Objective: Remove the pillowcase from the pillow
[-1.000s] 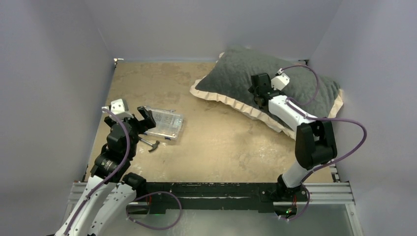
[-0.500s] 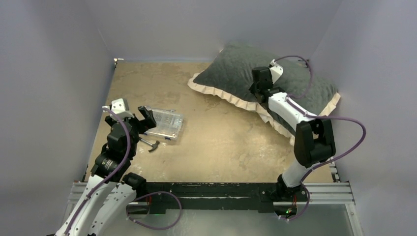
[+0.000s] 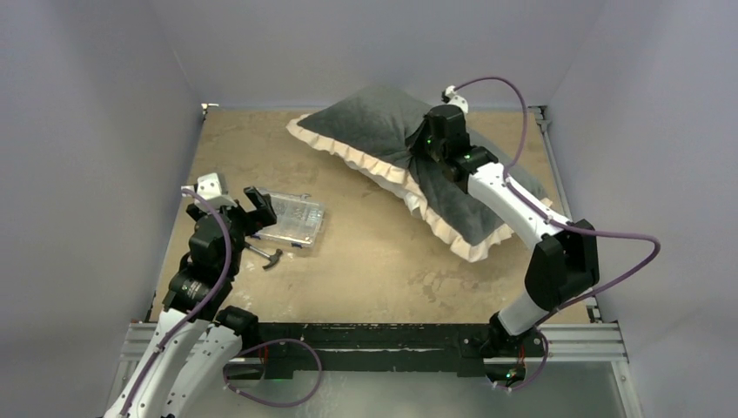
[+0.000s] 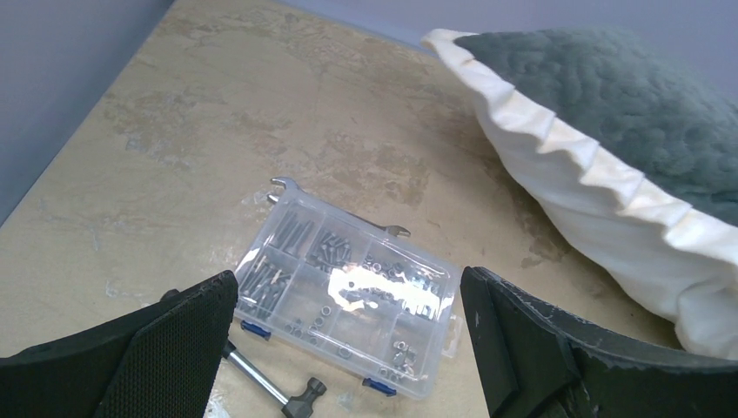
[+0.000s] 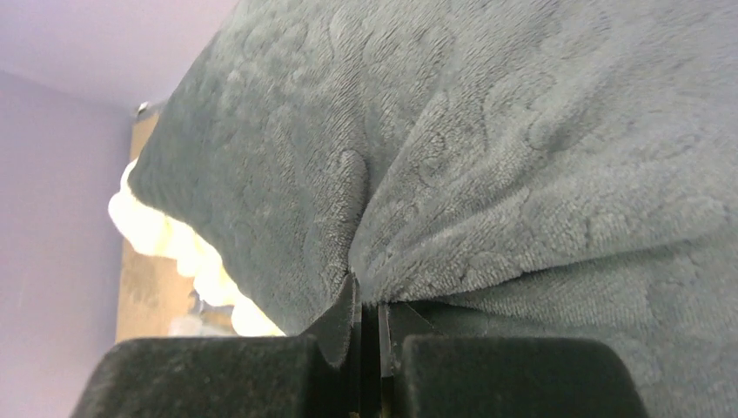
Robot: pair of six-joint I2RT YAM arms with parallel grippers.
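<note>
The pillowcase [image 3: 370, 131] lies at the back of the table, dark grey quilted side up, its cream frill [image 3: 383, 170] along the near edge. It looks plump; the pillow itself is hidden inside it. My right gripper [image 3: 419, 153] is shut on a pinched fold of the grey fabric on top, and in the right wrist view that fold of the pillowcase [image 5: 487, 131] bunches between the closed tips of the gripper [image 5: 370, 305]. My left gripper [image 3: 235, 198] hangs open at the left, well clear of the pillowcase [image 4: 627, 96], with nothing in the left gripper [image 4: 348, 348].
A clear plastic parts box [image 3: 294, 218] sits under the left gripper, full of screws and nuts [image 4: 348, 296]. A wrench [image 4: 287, 185] lies behind it and a hammer in front. Grey walls close in the left, back and right.
The right gripper shut on the grey fabric and dragged it left and back, so the whole cushion swung and shifted leftward. The left arm stayed still.
</note>
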